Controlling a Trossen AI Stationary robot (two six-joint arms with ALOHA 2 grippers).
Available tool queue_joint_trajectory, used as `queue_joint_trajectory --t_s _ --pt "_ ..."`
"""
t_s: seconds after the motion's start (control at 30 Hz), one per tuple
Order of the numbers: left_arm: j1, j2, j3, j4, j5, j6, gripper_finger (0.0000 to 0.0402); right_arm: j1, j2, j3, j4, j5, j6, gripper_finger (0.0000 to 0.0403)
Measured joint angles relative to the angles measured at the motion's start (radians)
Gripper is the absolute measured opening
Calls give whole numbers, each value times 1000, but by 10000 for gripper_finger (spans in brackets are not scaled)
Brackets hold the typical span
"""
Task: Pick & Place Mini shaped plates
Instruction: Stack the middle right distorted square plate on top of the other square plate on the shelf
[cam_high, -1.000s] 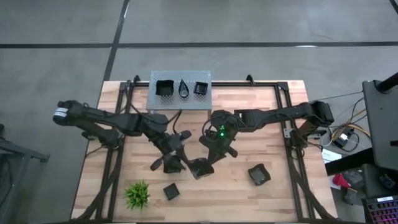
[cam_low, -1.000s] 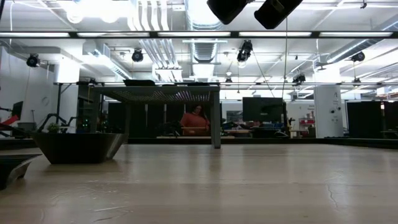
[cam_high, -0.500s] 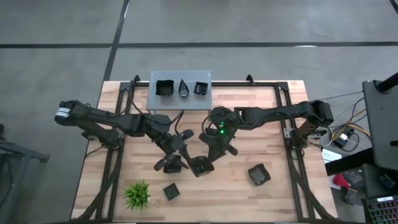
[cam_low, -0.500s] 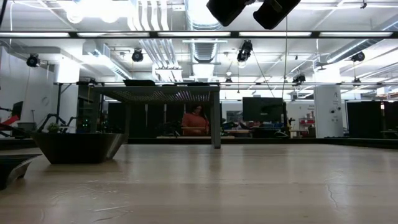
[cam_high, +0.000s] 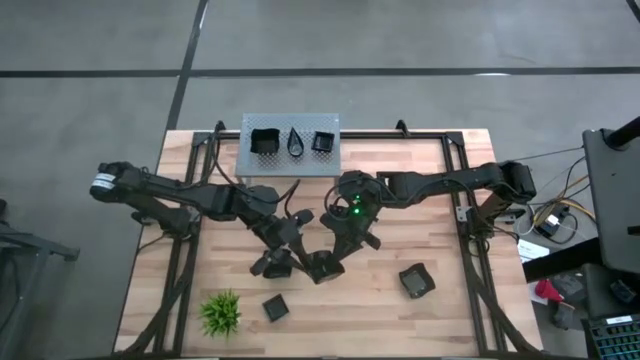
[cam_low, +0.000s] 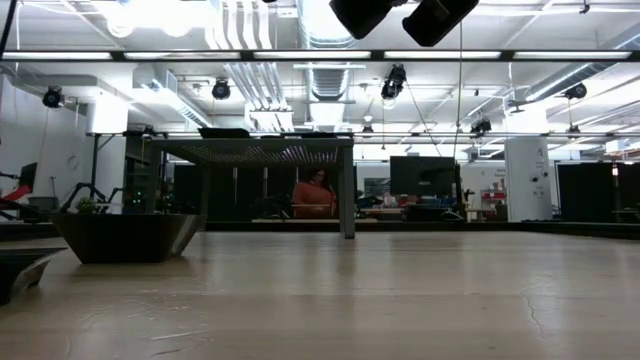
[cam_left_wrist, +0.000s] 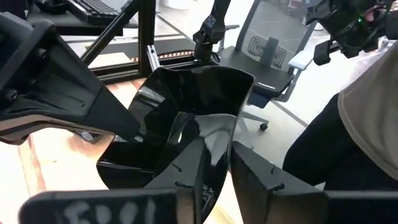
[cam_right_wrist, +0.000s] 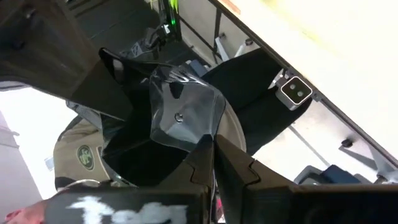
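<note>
Seven black plates are showing from above. Three are sitting in a row on the grey perforated panel (cam_high: 290, 143) at the bench's far edge: a square (cam_high: 264, 141), a teardrop (cam_high: 297, 142) with its long axis running front to back and tip pointing away, and another square (cam_high: 322, 142). Two squares are lying loose near the front, one (cam_high: 275, 308) beside the green plant (cam_high: 220, 313), one (cam_high: 416, 281) toward the right. Mid-bench (cam_high: 430, 225), the left end effector (cam_high: 279, 265) is gripping a square plate (cam_left_wrist: 186, 118), tilted; the right end effector (cam_high: 322, 267), just beside it, is gripping the same one, and another is lying below the left end effector.
</note>
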Motion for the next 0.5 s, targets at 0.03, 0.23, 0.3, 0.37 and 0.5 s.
queue_joint_trajectory --t_s 0.03,0.23,0.3,0.37,0.5 --pt "0 -1 0 -1 2 0 61 -1 0 0 0 0 -5 8" --pt "4 -2 0 -5 26 -6 5 -14 0 3 -1 80 -93 9" --pt "11 -5 0 -13 25 -7 2 -19 0 3 0 98 -107 12" --pt "18 -9 0 -29 28 -11 1 -25 0 3 -2 110 -125 23" --pt "24 -25 0 -90 29 -11 1 -47 0 3 6 130 -164 64"
